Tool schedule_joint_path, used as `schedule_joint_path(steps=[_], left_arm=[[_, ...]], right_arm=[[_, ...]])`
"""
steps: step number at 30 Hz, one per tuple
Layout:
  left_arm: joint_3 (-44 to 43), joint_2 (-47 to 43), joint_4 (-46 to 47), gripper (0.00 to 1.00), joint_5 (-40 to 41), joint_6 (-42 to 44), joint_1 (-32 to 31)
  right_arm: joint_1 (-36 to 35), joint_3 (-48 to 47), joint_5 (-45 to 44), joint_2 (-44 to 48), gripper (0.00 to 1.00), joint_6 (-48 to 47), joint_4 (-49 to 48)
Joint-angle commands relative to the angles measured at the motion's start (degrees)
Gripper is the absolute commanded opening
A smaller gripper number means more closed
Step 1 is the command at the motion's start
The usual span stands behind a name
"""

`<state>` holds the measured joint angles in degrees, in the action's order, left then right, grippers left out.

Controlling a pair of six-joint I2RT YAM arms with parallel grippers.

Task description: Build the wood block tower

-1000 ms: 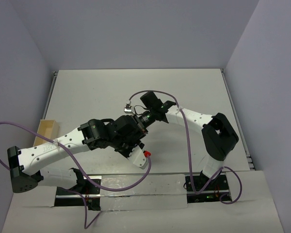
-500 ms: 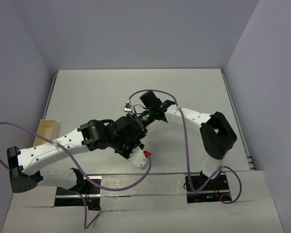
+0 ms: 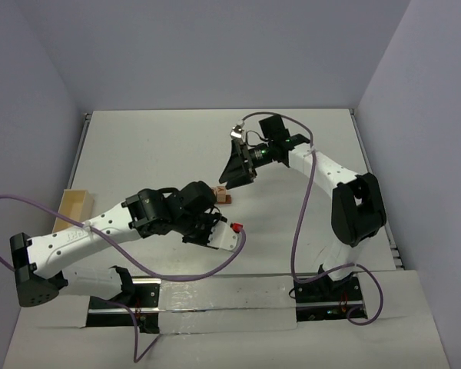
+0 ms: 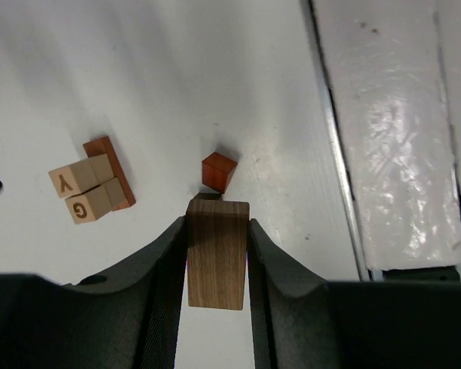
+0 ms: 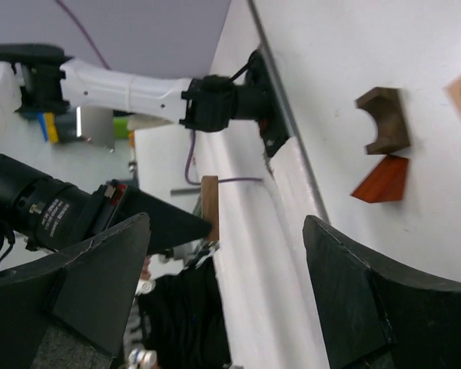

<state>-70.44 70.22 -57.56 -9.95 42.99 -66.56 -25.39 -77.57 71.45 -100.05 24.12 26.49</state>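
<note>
Pale bench point(image 4: 77, 69) underneath. Left tool point(image 4: 217, 224) pinches the dark block point(image 4: 217, 265) across flat sides; it looks stiff, light, slippery. Right tool point(image 5: 227, 221) gapes empty.

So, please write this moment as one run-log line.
left gripper: shut on dark brown block | right gripper: open, empty | table: Y and G letter blocks touching reddish-brown slab; reddish wedge apart
</note>
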Motion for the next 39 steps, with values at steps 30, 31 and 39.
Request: schedule_joint_path(steps=[30,31,39], left_arm=[[-29.7,37.91,3.1,0.02,-7.45,4.3,23.49],[-29.47,38.09,3.1,0.02,-7.41,4.26,23.49],[-26.19,38.03,4.12,0.04,-6.47,3.86,23.49]], right_arm=[[35.76,-1.68,-3.11,16.85,0.99,-28.19,23.2],[35.76,-1.75,-2.91,16.7,0.99,-28.0,23.13],[35.76,-1.76,-1.95,16.01,0.99,-27.07,22.52]])
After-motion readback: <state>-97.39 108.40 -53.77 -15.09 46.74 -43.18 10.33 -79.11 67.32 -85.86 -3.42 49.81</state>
